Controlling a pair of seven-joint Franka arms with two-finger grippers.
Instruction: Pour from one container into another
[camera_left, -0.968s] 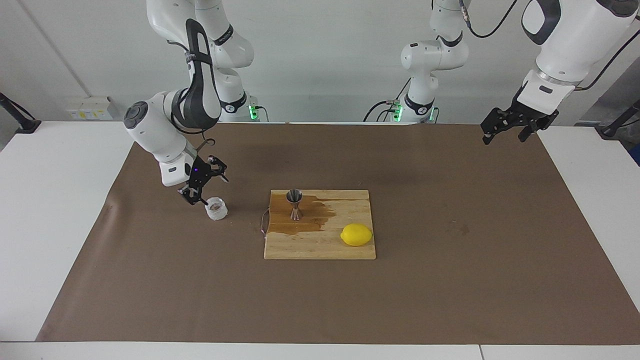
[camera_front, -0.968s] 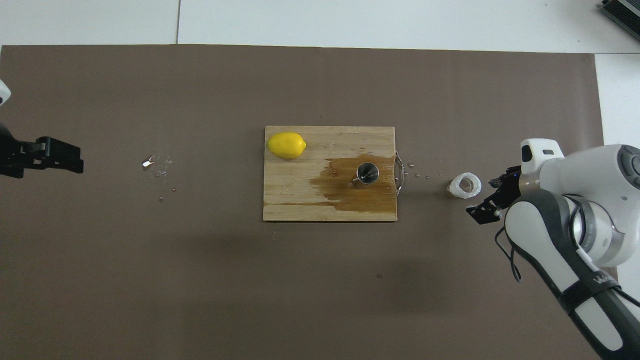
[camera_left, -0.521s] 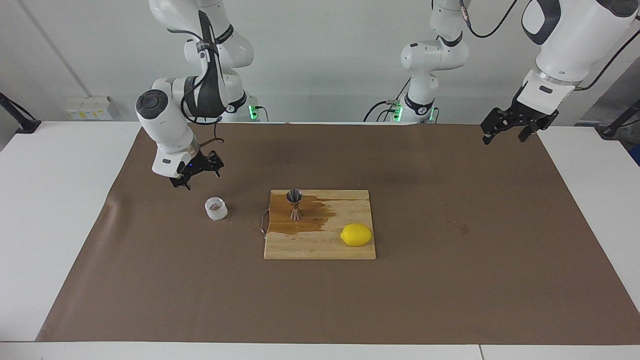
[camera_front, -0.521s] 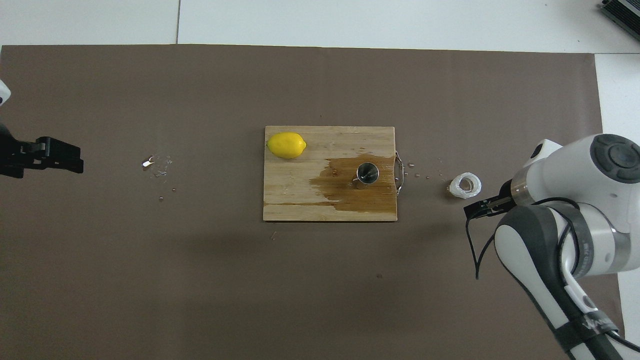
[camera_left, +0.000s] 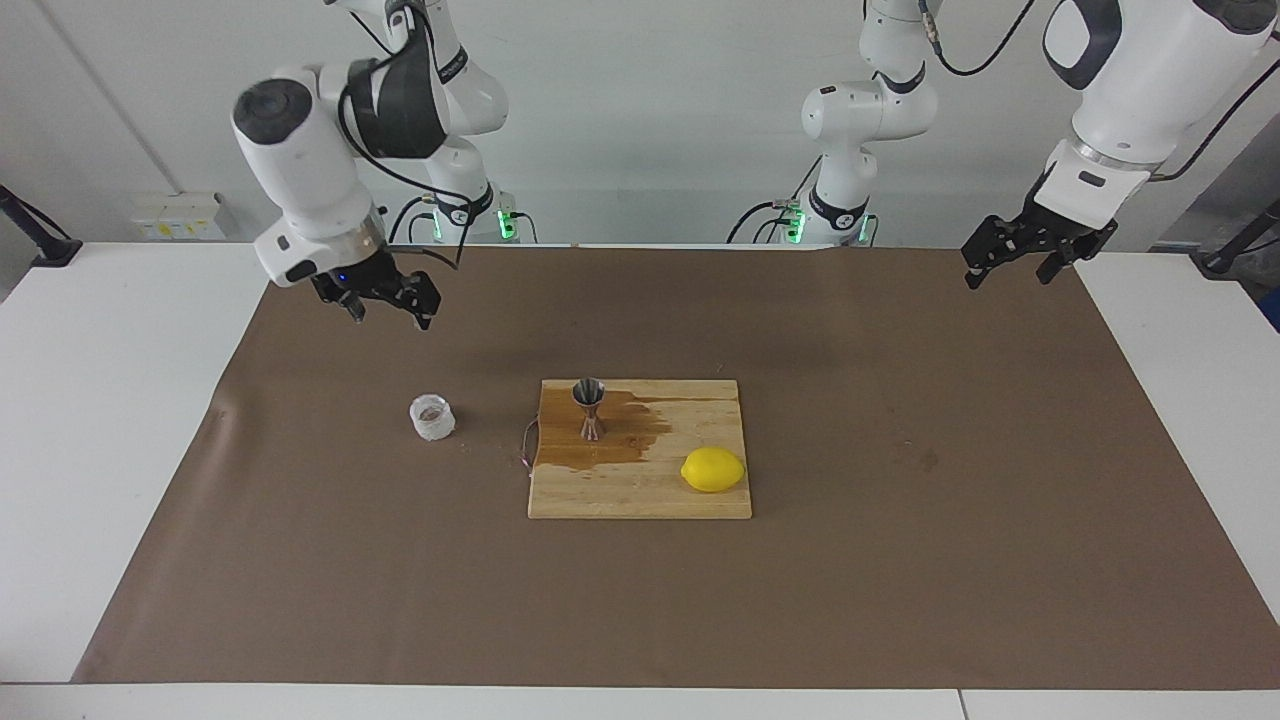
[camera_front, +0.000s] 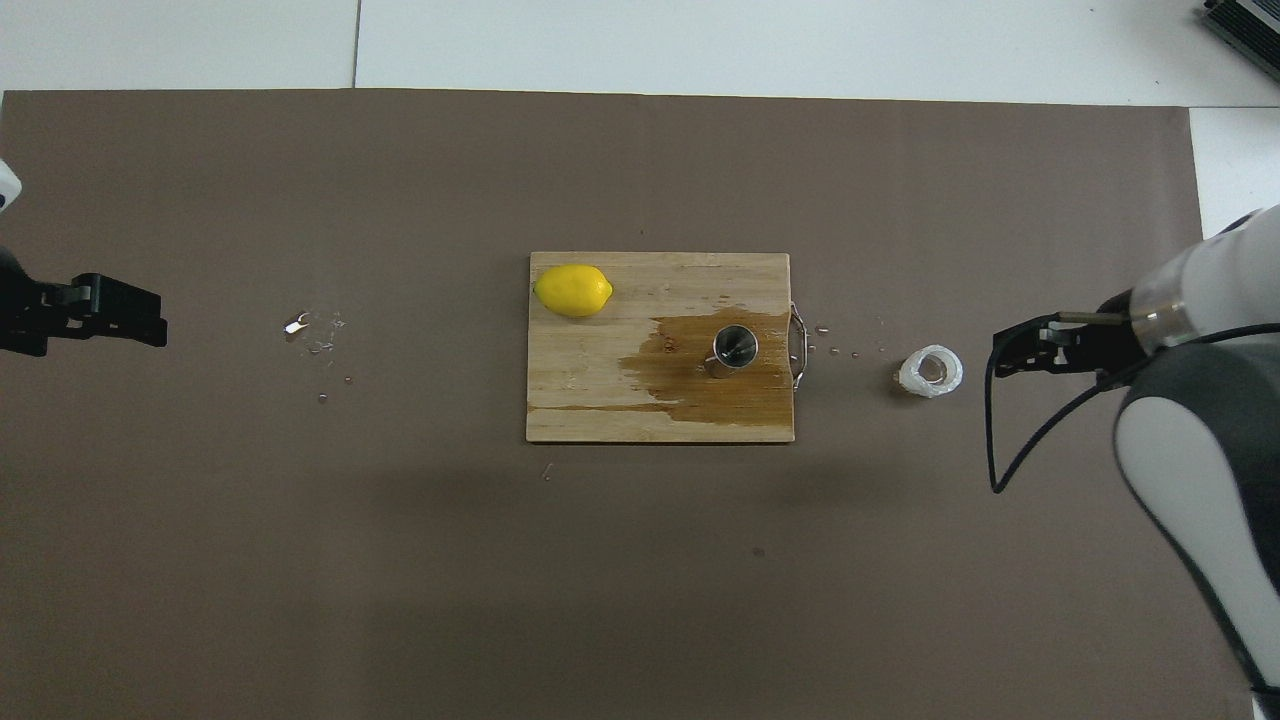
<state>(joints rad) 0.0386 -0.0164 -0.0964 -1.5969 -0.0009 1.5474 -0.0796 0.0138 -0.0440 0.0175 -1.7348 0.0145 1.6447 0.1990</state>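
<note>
I am hovering my right gripper (camera_left: 388, 304) and left gripper (camera_left: 1012, 266), both open and empty, over brown paper (camera_left: 900, 560) while the squat translucent cup (camera_left: 432, 416) is sitting beside the wet wooden board (camera_left: 640, 495) bearing the steel hourglass jigger (camera_left: 589, 407).

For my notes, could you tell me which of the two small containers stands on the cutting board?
The steel jigger, upright on the wet patch; the translucent cup sits on brown paper.

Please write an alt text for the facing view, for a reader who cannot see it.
A steel jigger stands upright on a wet wooden cutting board beside a lemon; a small translucent cup sits on the brown mat. Both open grippers, right and left, hang empty.
</note>
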